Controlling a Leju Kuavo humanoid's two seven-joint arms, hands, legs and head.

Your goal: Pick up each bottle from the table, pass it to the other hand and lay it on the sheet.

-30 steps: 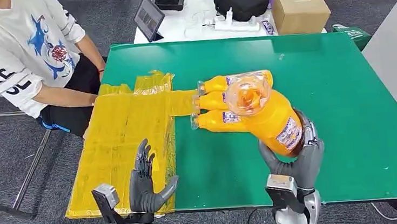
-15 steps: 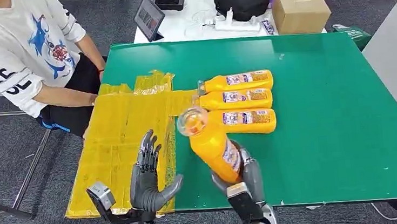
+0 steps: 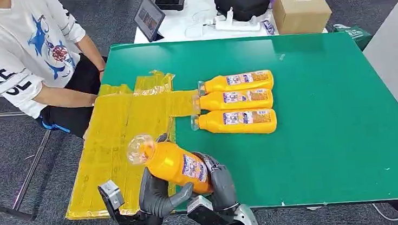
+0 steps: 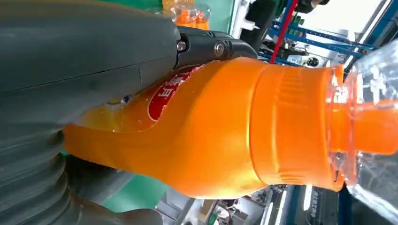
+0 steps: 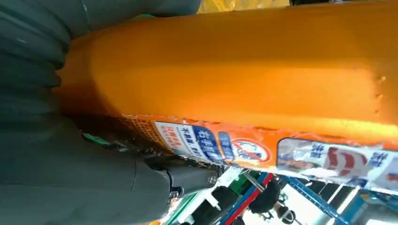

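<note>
A second ago my right hand (image 3: 217, 182) stood at the lower right of the head view with the orange bottle (image 3: 171, 162) raised upright in it, and my left hand (image 3: 158, 195) waited with fingers spread at the lower middle. Since then the right arm has swung across toward the lower middle, the bottle has tipped so that its clear cap (image 3: 139, 149) points to the upper left, and both hands have met on it. In the head view my right hand grips the base end while my left hand cups the body from underneath, its thumb (image 3: 184, 190) curled up against the label. The left wrist view shows the bottle's neck and shoulder running out past my thumb, but the left hand is still open and has yet to grip it. To my mind this is the handover itself: the right hand has yet to release, and then the bottle can go down on the yellow sheet (image 3: 118, 147), which lies on the left part of the green bench (image 3: 338, 111) directly beyond the cap.

Three more orange bottles (image 3: 237, 105) lie side by side at the middle of the bench, caps toward the sheet, awaiting their turn.

On the held bottle I see a white and blue label with a red oval mark; the characters are too blurred to read. The person's white shirt (image 3: 17, 47) at upper left carries dark letters near the sleeve that look like "SE".
</note>
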